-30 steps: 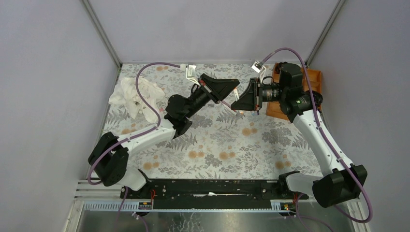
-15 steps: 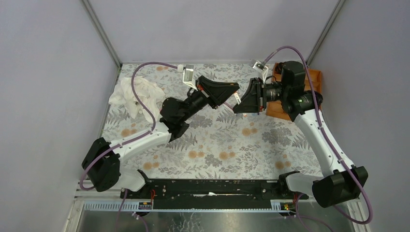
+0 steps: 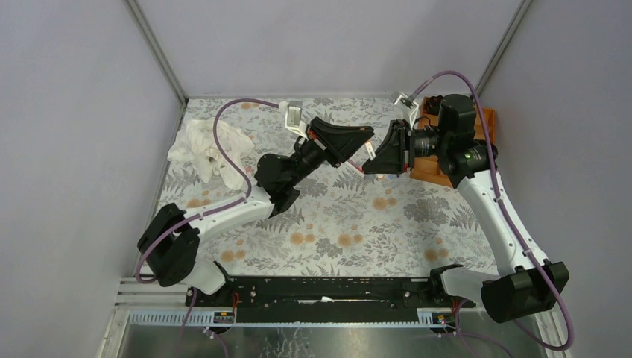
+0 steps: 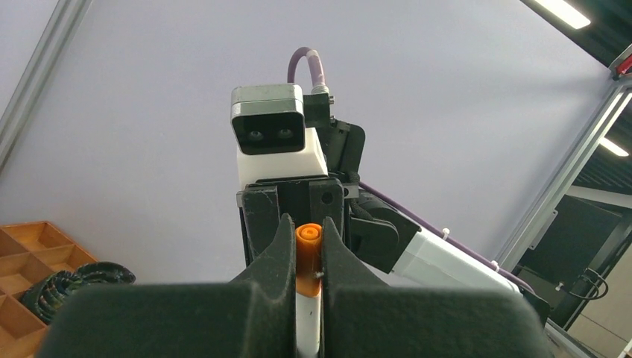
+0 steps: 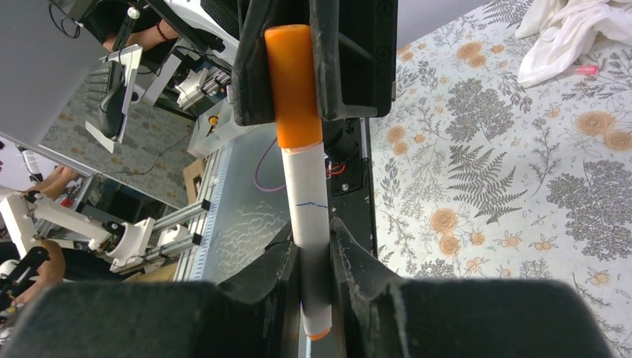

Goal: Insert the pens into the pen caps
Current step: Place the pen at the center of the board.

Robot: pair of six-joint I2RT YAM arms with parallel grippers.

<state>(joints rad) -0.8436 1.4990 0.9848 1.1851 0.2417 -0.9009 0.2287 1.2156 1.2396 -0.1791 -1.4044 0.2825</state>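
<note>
Beside the wooden tray (image 3: 486, 118), our left gripper (image 4: 305, 261) pinches the orange cap (image 5: 293, 82), our right gripper (image 5: 314, 246) the white pen (image 5: 309, 194).

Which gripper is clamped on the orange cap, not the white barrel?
The left gripper, at the top of the right wrist view, pinches the orange cap; the right gripper grips the white barrel.

A crumpled white cloth (image 3: 206, 146) lies on the floral table cover (image 3: 335, 231); a wooden tray (image 3: 484, 117) sits far right.

left gripper (image 4: 305, 253) with cap (image 5: 294, 82) nearer right gripper (image 5: 314, 250) with pen (image 5: 308, 194)
</note>
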